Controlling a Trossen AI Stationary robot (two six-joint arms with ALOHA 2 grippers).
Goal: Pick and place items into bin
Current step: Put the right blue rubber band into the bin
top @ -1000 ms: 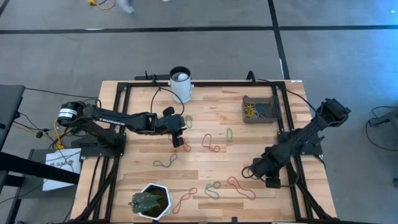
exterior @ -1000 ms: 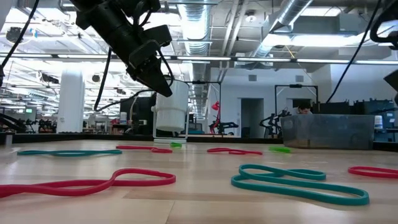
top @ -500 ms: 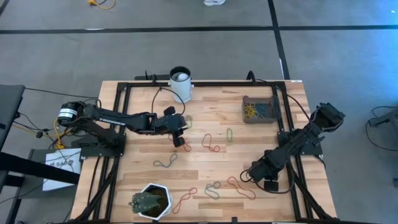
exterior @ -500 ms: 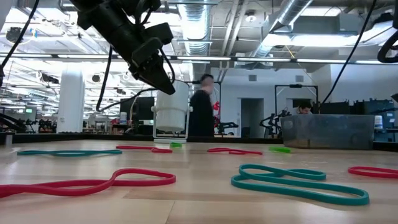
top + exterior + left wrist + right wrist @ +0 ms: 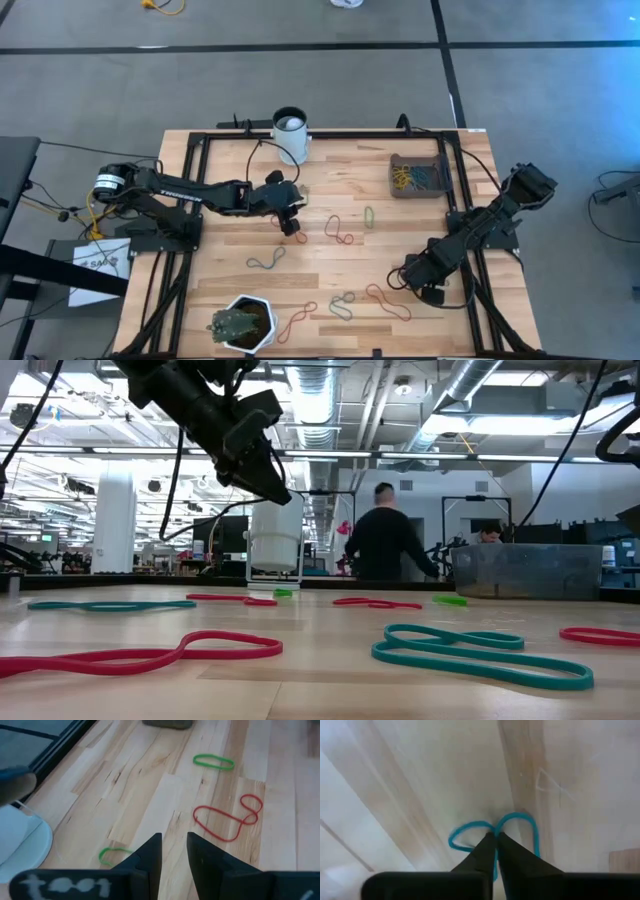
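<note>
Right gripper (image 5: 495, 836) since earlier frame dropped, fingers pinched on teal band (image 5: 470, 831). Left gripper (image 5: 174, 840) hovers, part-open, empty. Step: pick. Next: lift, carry toward bin (image 5: 418, 176), 12 o'clock.

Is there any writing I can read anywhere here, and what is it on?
White lettering on the left arm: too small to read.
Print on the white sheet beside the table: too small to read.
Pale marks on the left gripper's body in its wrist view: blurred, unreadable.
Nothing else carries text.
</note>
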